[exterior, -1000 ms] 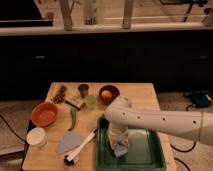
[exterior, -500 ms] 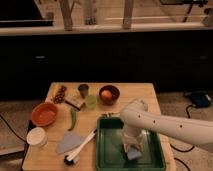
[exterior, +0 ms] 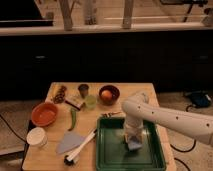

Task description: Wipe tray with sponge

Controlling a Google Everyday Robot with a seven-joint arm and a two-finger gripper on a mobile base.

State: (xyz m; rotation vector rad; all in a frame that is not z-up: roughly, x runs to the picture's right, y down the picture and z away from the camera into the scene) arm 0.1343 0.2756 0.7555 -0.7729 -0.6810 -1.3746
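Note:
The dark green tray [exterior: 107,155] lies at the front right of the wooden table. My white arm reaches in from the right and bends down over the tray. My gripper [exterior: 133,139] points down into the middle of the tray. It is shut on the pale blue sponge [exterior: 134,146], which presses on the tray floor, a little right of centre.
Left of the tray lie a white-handled brush [exterior: 81,149], a grey-blue triangular cloth [exterior: 69,143], a white cup [exterior: 36,136] and an orange bowl [exterior: 44,114]. Behind the tray are a fork [exterior: 111,114], a dark bowl holding an orange [exterior: 109,94], two small cups and snacks.
My gripper has slid the sponge from the tray's left part rightward to its middle, then slightly back toward the far rim.

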